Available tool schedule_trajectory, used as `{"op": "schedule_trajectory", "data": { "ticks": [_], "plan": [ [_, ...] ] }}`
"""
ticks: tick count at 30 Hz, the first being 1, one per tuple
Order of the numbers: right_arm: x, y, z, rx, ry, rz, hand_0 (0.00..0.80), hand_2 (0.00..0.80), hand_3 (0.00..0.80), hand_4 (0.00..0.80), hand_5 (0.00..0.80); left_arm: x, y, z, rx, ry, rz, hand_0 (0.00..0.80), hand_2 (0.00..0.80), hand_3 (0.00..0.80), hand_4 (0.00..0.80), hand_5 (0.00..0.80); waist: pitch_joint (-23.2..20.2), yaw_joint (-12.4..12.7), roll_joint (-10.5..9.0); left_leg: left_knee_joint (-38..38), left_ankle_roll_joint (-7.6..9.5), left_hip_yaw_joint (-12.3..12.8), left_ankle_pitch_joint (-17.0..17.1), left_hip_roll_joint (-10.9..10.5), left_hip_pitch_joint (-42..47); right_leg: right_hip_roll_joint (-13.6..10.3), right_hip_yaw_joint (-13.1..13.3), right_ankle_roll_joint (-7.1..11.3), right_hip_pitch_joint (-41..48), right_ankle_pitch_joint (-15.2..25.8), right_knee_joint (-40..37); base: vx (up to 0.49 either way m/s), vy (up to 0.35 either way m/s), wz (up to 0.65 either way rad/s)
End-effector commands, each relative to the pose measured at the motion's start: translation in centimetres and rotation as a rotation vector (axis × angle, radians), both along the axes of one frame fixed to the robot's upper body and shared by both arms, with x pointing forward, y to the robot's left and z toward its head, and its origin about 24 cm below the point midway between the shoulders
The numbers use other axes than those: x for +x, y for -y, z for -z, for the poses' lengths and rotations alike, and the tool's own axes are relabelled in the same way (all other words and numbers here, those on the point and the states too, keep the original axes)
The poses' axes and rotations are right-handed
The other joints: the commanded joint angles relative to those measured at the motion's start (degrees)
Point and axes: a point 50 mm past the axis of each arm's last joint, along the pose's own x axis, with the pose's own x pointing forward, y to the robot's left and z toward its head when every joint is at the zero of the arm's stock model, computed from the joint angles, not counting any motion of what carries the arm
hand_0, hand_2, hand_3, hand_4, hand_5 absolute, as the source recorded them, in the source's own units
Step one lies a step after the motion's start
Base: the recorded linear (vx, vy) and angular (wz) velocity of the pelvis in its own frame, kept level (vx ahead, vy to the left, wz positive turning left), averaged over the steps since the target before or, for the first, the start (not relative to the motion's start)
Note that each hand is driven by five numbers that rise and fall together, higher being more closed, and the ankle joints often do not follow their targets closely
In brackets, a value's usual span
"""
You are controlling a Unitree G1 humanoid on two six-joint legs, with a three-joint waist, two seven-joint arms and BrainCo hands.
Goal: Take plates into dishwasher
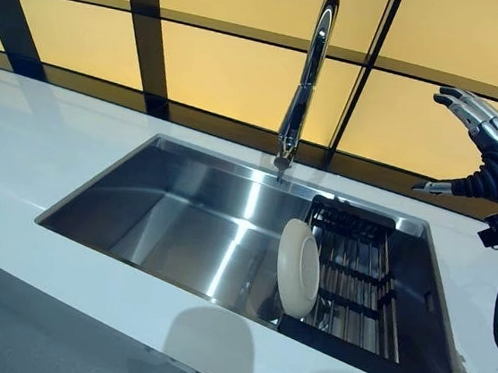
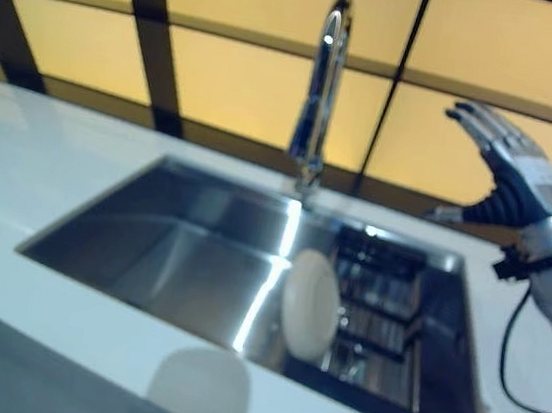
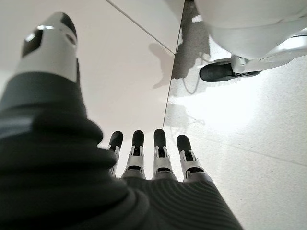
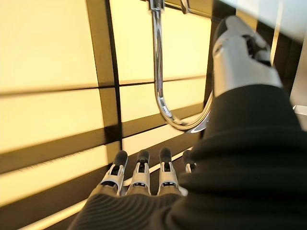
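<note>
Overhead, the right hand [image 1: 492, 147] is hanging spread and empty at about two o'clock from the sink [image 1: 182, 219]. The plate [image 1: 298, 267] is standing on edge against the dark rack [image 1: 356, 271], at the sink's four o'clock. A good grasp likely means descending behind the rim and pinching it without dragging across the rack bars. The faucet [image 1: 305, 76] is rising at twelve o'clock, crowding that descent. The left hand [image 3: 153, 158] is dangling relaxed toward the floor.
</note>
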Motion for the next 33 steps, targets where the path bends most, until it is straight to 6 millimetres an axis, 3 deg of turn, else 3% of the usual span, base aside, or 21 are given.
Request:
{"op": "schedule_trajectory", "data": {
  "ticks": [1,11,23,33],
  "plan": [
    [0.0,-1.0,-2.2,-0.238,0.073,0.003,0.000,0.000,0.000,0.000,0.000,1.1,-2.1,-1.1,0.092,0.014,0.071,0.000,0.000,0.000,0.000,0.000,-4.79,2.12,-3.48,0.96,-0.52,3.44,1.89,1.64,-2.83,-1.53,0.09,2.18,0.58,-3.61,3.29,0.000,0.000,0.00],
    [0.9,-3.2,-2.3,-0.702,0.075,0.022,0.000,0.000,0.000,0.000,0.000,0.4,-3.0,-1.2,0.112,-0.003,0.049,0.000,0.000,0.000,0.000,0.000,-5.77,4.08,-5.62,-0.50,-0.89,3.36,2.79,2.09,-2.41,-0.91,-1.20,2.22,1.99,-3.48,1.65,0.000,0.000,0.00],
    [3.3,-4.7,0.4,-0.889,-0.074,-0.006,0.000,0.000,0.000,0.000,0.000,0.0,-3.1,-1.1,0.116,-0.025,0.048,0.000,0.000,0.000,0.000,0.000,-5.79,6.45,-5.57,-0.64,-1.07,2.26,3.25,1.94,-2.56,-1.07,-2.92,2.02,3.02,-3.97,1.51,0.003,0.014,0.06],
    [4.3,-7.3,2.3,-0.982,-0.175,-0.094,0.000,0.000,0.000,0.000,0.000,0.2,-2.5,-0.9,0.100,-0.025,0.069,0.000,0.000,0.000,0.000,0.000,-5.90,7.87,-5.22,-0.85,-1.12,1.46,3.34,1.40,-2.40,-1.43,-4.31,2.04,3.80,-4.22,1.46,0.019,0.021,0.07]
  ]
}}
